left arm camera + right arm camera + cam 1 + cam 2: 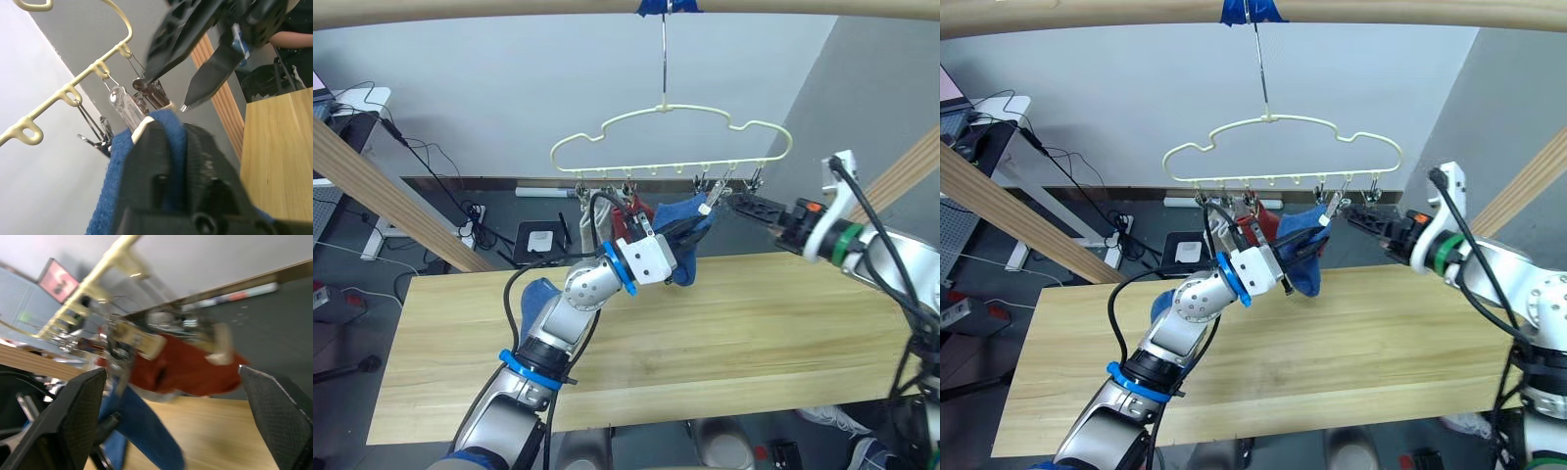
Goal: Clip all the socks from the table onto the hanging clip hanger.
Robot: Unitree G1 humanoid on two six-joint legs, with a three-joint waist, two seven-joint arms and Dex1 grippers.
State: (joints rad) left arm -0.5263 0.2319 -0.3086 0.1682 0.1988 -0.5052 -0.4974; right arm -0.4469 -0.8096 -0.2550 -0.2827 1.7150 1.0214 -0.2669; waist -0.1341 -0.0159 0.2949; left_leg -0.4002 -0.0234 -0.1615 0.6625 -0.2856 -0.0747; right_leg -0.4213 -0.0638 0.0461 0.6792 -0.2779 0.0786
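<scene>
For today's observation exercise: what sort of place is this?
Probably a robotics lab or test room: a hanger taped to a wooden pole over a bare table, with cables and a power strip on the floor.

Cream clip hanger (672, 147), blue sock (688, 232), rust-red sock (628, 217), pale yellowish table (744, 333).

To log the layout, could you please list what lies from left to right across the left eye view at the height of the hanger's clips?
Rust-red sock → left gripper holding the blue sock → right gripper.
</scene>
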